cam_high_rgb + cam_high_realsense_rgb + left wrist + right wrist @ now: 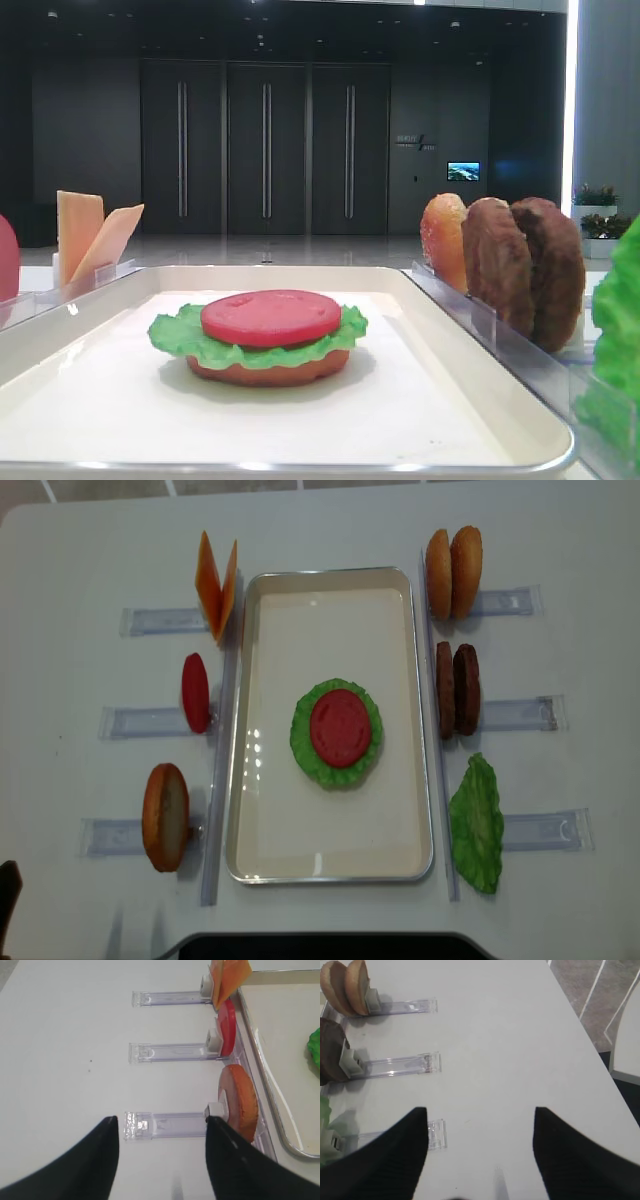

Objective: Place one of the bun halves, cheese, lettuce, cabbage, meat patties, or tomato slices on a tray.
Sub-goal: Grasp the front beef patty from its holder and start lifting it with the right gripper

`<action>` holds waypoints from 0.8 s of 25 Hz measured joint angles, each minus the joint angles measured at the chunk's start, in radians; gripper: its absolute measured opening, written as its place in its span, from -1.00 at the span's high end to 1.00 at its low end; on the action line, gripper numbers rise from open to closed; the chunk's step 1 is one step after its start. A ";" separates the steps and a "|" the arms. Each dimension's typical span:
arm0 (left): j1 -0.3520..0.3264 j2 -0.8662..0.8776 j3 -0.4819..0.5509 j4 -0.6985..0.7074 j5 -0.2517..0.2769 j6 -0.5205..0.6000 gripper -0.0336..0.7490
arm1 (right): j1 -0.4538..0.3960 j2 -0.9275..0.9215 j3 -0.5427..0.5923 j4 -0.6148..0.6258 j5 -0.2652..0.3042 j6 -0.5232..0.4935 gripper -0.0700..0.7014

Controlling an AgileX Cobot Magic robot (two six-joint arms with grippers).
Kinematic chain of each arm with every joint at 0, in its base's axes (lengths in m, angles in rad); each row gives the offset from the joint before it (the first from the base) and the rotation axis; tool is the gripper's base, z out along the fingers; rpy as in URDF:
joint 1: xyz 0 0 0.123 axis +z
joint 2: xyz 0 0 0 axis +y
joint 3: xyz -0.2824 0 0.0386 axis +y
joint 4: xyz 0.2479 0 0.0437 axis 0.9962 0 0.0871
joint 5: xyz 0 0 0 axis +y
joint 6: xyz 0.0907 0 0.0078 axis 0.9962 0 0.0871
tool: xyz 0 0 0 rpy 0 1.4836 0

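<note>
The cream-white tray (330, 825) lies mid-table and holds a stack: a bun half (270, 372), lettuce (302, 742) and a tomato slice (340, 726) on top. Left of the tray stand cheese (215, 585), one tomato slice (195, 692) and a bun half (165, 816). To its right are two bun halves (453, 572), two meat patties (457, 689) and a lettuce leaf (477, 823). My left gripper (161, 1122) is open above the table, its right finger well short of the bun half (242, 1105). My right gripper (480, 1110) is open over bare table, with nothing between its fingers. No cabbage shows.
Narrow clear racks (150, 721) (515, 714) hold the food on both sides of the tray. The table's far edge and the floor (600, 995) show at the upper right of the right wrist view. A dark base (320, 947) sits at the table's near edge.
</note>
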 joint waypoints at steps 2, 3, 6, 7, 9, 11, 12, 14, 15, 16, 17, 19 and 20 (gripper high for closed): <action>0.000 0.000 0.000 0.000 0.000 0.000 -0.16 | 0.000 0.000 0.000 0.000 0.000 0.000 -0.30; 0.000 0.000 0.000 0.000 0.000 0.000 -0.16 | 0.000 0.000 0.000 0.000 0.000 0.000 -0.30; 0.000 0.000 0.000 0.000 0.000 0.000 -0.15 | 0.000 0.000 0.000 0.000 0.000 0.000 -0.30; 0.000 0.000 0.000 0.000 0.000 0.000 -0.14 | 0.000 0.000 0.000 0.000 0.000 0.000 -0.30; 0.000 0.000 0.000 0.000 0.000 0.000 -0.14 | 0.000 0.000 0.000 0.000 0.000 0.000 -0.30; 0.000 0.000 0.000 0.000 0.000 0.000 -0.14 | 0.000 0.000 0.000 0.000 0.000 0.000 -0.30; 0.000 0.000 0.000 0.000 0.000 0.000 -0.14 | 0.000 0.000 0.000 0.000 0.000 0.000 -0.30; 0.000 0.000 0.000 0.000 0.000 0.000 -0.14 | 0.000 0.000 0.000 0.000 0.000 0.000 -0.30; 0.000 0.000 0.000 0.000 0.000 0.000 -0.13 | 0.000 0.000 0.000 0.000 0.000 0.000 -0.30; 0.000 0.000 0.000 0.000 0.000 0.000 -0.13 | 0.000 0.000 0.000 0.000 0.000 0.000 -0.30; 0.000 0.000 0.000 0.000 0.000 0.000 -0.13 | 0.000 0.000 0.000 0.000 0.000 0.000 -0.30; 0.000 0.000 0.000 0.000 0.000 0.000 -0.13 | 0.000 0.000 0.000 0.000 0.000 0.000 -0.30; 0.000 0.000 0.000 0.000 0.000 0.000 -0.13 | 0.000 0.000 0.000 0.000 0.000 0.000 -0.30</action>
